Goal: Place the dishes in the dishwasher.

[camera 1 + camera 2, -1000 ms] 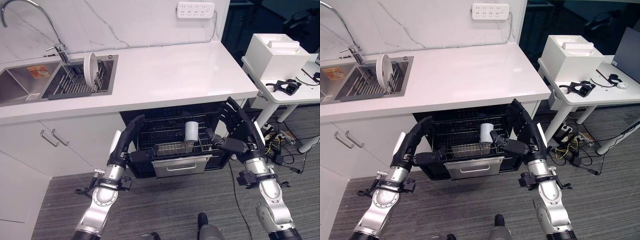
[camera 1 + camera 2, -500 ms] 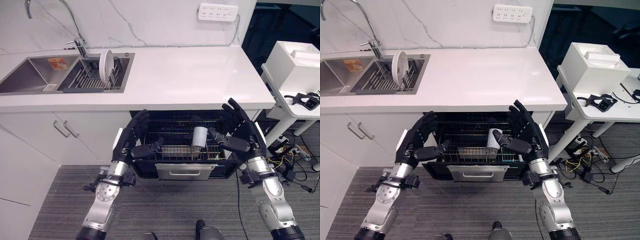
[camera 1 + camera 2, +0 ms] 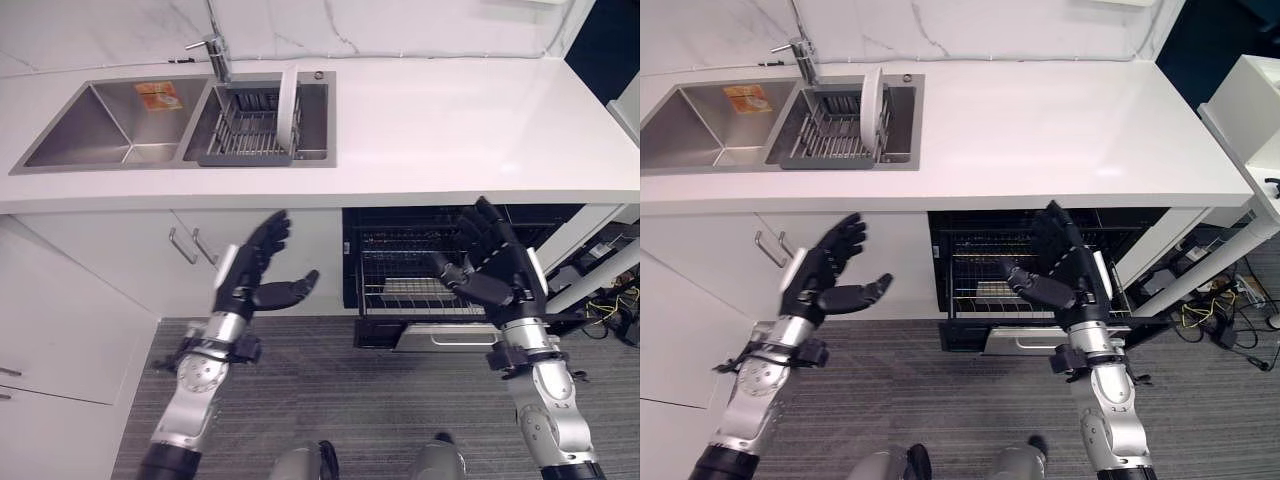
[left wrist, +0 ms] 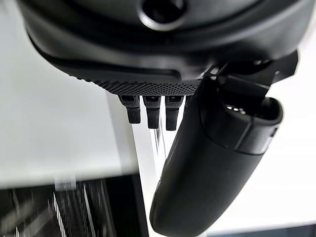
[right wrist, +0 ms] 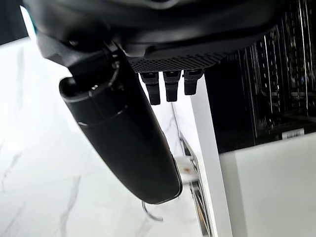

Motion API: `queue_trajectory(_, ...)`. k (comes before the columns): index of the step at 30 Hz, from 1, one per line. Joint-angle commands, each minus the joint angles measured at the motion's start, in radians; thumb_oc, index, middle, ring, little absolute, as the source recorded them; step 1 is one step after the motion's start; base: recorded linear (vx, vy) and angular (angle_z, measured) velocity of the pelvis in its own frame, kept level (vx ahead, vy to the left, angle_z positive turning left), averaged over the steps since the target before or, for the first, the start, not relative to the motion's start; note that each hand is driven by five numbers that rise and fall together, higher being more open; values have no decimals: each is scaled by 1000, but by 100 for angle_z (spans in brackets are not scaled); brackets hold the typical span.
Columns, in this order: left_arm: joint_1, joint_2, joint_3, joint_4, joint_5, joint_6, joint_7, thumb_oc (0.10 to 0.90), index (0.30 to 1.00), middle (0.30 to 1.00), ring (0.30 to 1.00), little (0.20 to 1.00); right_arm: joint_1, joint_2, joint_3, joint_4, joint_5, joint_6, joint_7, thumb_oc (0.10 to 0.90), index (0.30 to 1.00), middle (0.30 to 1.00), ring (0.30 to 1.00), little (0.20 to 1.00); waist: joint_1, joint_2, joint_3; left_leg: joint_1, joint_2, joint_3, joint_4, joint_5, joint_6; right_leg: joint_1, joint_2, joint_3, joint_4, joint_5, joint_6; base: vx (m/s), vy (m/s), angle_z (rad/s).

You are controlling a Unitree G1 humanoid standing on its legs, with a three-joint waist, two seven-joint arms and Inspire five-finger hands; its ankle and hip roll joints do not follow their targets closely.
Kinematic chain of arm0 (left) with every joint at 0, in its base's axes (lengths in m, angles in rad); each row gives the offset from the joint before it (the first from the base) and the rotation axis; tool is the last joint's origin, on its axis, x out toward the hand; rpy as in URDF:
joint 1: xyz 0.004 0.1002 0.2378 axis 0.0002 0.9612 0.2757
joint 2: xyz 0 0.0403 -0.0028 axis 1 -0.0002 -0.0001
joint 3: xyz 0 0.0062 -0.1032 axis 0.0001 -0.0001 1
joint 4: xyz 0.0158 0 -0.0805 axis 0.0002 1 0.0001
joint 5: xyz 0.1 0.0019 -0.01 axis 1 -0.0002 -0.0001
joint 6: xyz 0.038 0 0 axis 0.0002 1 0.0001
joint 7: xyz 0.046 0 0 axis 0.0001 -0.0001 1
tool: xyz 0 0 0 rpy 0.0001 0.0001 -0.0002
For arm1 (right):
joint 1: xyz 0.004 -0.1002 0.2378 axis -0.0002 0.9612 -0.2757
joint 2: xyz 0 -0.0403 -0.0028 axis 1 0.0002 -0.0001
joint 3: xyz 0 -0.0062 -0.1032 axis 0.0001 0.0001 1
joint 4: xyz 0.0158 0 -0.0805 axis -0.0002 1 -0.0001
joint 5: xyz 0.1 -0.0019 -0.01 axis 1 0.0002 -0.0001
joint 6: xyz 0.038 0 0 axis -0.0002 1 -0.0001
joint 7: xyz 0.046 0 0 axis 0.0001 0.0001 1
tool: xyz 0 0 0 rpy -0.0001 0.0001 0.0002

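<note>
Plainly, the white plate stands on edge in the wire rack inside the steel sink, well apart from the pulled-out dishwasher basket under the glossy white tabletop. It looks stiff, slick and breakable, best pinched at its upper rim. Left hand and right hand hover empty, fingers spread.

the inside of the dishwasher is dark under the counter, and the right hand stands before its wire rack (what lies in it cannot be told). the white plate in the sink rack beyond the dishwasher shows edge-on, its face hidden.
</note>
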Motion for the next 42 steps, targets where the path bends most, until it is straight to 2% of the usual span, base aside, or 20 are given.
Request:
queue_trajectory(1, -79, 36, -40, -155, 52, -93, 9, 800, 900, 900, 900, 900, -98, -70, -67, -76, 20, -123, -3, 800, 900, 900, 900, 900, -44, -23, -85, 30, -18, -40, -71, 18, -87, 78, 130, -6, -110, -58, 9, 28, 151, 5)
queue_trajectory(3, -94, 25, -49, -158, 61, -87, 10, 800, 900, 900, 900, 900, -102, -81, -76, -67, 29, -138, -3, 800, 900, 900, 900, 900, -55, -39, -84, 23, -65, -55, -71, 21, -77, 48, 147, 29, -110, -56, -4, 2, 94, 11)
queue_trajectory(4, -102, 24, -61, -148, 69, -97, 3, 800, 900, 900, 900, 900, -101, -85, -84, -60, 34, -153, -5, 800, 900, 900, 900, 900, -74, -34, -78, 26, -84, -86, -71, 24, -62, 12, 157, 96, -110, -21, 4, -1, 27, 16)
queue_trajectory(6, -114, 23, -71, -126, 94, -113, -5, 800, 900, 900, 900, 900, -105, -90, -94, -50, 49, -169, -6, 800, 900, 900, 900, 900, -84, -37, -80, 18, -93, -93, -71, 17, -53, 3, 171, 120, -110, -37, -8, -31, -57, 60)
queue_trajectory(10, -100, 25, -81, -135, 129, -126, -20, 800, 900, 900, 900, 900, -105, -92, -105, -43, 65, -190, -3, 800, 900, 900, 900, 900, -85, -57, -82, 49, -102, -35, -71, 28, -60, 6, 140, 140, -110, -45, -17, 29, -65, 46)
queue_trajectory(11, -92, 29, -77, -147, 105, -126, -26, 800, 900, 900, 900, 900, -98, -91, -108, -45, 51, -190, 0, 800, 900, 900, 900, 900, -78, -86, -65, 17, -103, -14, 68, 76, -77, 29, 116, 156, -110, -53, -34, 61, -91, 9)
queue_trajectory(12, -91, 29, -76, -148, 102, -125, -27, 800, 900, 900, 900, 900, -98, -90, -107, -44, 50, -190, 0, 800, 900, 900, 900, 900, -78, -85, -62, 5, -97, -16, 90, 75, -80, 30, 118, 155, -110, -53, -36, 51, -100, 11)
queue_trajectory(13, -85, 26, -71, -153, 92, -122, -31, 800, 900, 900, 900, 900, -97, -90, -102, -42, 43, -194, -5, 800, 900, 900, 900, 900, -72, -89, -48, -48, -89, -38, 215, 91, -90, 45, 120, 165, -110, -50, -46, 89, -24, 14)
queue_trajectory(17, -69, 19, -64, -157, 103, -124, -50, 800, 900, 900, 900, 900, -110, -70, -85, -45, 10, -206, -12, 800, 900, 900, 900, 900, -59, -67, -40, -74, -67, -93, 33, 175, -105, 69, 161, 214, -110, -66, -45, 173, 123, -7)
queue_trajectory(18, -55, 25, -61, -169, 102, -129, -48, 800, 900, 900, 900, 900, -118, -82, -78, -59, 3, -206, -25, 800, 900, 900, 900, 900, -42, -48, -31, -120, -43, -158, -71, 228, -130, 100, 192, 252, -110, -93, -42, 298, 294, -33)
queue_trajectory(19, -46, 27, -59, -172, 98, -134, -44, 800, 900, 900, 900, 900, -129, -92, -64, -65, 2, -202, -39, 800, 900, 900, 900, 900, -30, -29, -27, -179, -24, -225, -71, 239, -149, 122, 215, 280, -110, -111, -43, 355, 325, -47)
queue_trajectory(21, -39, 28, -56, -169, 95, -139, -36, 800, 900, 900, 900, 900, -139, -98, -51, -68, 7, -189, -45, 800, 900, 900, 900, 900, -21, -15, -24, -217, -15, -277, -71, 250, -160, 144, 229, 307, -110, -124, -44, 282, 203, -49)
queue_trajectory(25, -48, 24, -55, -143, 93, -164, -61, 800, 900, 900, 900, 900, -136, -103, -31, -67, -21, -201, -65, 800, 900, 900, 900, 900, -20, 8, -25, -240, -13, -259, -71, 262, -164, 180, 229, 314, -110, -144, -44, 314, 213, -61)
queue_trajectory(26, -48, 31, -56, -138, 115, -176, -63, 800, 900, 900, 900, 900, -147, -105, -26, -56, -24, -220, -81, 800, 900, 900, 900, 900, -19, 13, -30, -233, -12, -254, -71, 227, -160, 188, 223, 317, -110, -151, -39, 291, 249, -47)
queue_trajectory(31, -58, 42, -57, -154, 137, -162, -80, 800, 900, 900, 900, 900, -126, -87, -59, -70, -12, -210, -69, 800, 900, 900, 900, 900, -31, 27, -51, -173, -28, -187, -71, 161, -131, 211, 179, 285, -110, -163, -19, 276, 225, -11)
queue_trajectory(36, -72, 59, -61, -163, 122, -127, -79, 800, 900, 900, 900, 900, -129, -65, -55, -74, -33, -216, -77, 800, 900, 900, 900, 900, -29, 47, -65, -115, -46, -178, -71, 116, -95, 196, 148, 217, -110, -136, -2, 187, 182, -22)
queue_trajectory(38, -65, 62, -58, -164, 135, -123, -69, 800, 900, 900, 900, 900, -132, -54, -50, -82, -33, -207, -62, 800, 900, 900, 900, 900, -21, 55, -66, -94, -29, -150, -71, 100, -92, 178, 131, 136, -105, -124, 4, 54, 90, -39)
queue_trajectory(39, -39, 65, -46, -179, 157, -123, -37, 800, 900, 900, 900, 900, -141, -39, -35, -90, -33, -190, -32, 800, 900, 900, 900, 900, 4, 55, -65, -77, -4, -97, -71, 84, -94, 161, 93, 13, -110, -107, 17, -1, 55, -71)
queue_trajectory(40, -24, 67, -35, -194, 162, -119, -22, 800, 900, 900, 900, 900, -149, -33, -22, -93, -38, -180, -25, 800, 900, 900, 900, 900, 22, 50, -66, -72, 7, -68, -71, 77, -96, 157, 60, -38, -110, -102, 27, -50, -46, -208)
queue_trajectory(42, -25, 71, -37, -203, 159, -113, -14, 800, 900, 900, 900, 900, -158, -40, -5, -88, -50, -185, -55, 800, 900, 900, 900, 900, 32, 26, -65, -85, -9, -66, -71, 82, -94, 138, 46, -9, -110, -104, 28, -55, -99, -199)
